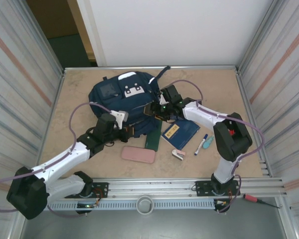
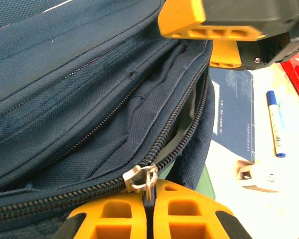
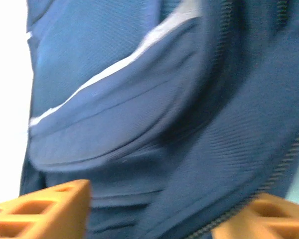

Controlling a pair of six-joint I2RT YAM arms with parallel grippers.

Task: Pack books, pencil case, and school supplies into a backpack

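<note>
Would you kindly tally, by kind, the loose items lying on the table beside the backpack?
Navy book: 1 in sight
Pencil case: 1
Green flat box: 1
Marker pen: 1
Teal item: 1
Pink-and-white item: 1
Red item: 1
Total: 7

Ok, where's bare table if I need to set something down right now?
Free: table left of the backpack toward the left wall, and the far right corner beyond the right arm. Crowded: in front of the backpack, with pencil case, green box, book, marker.
</note>
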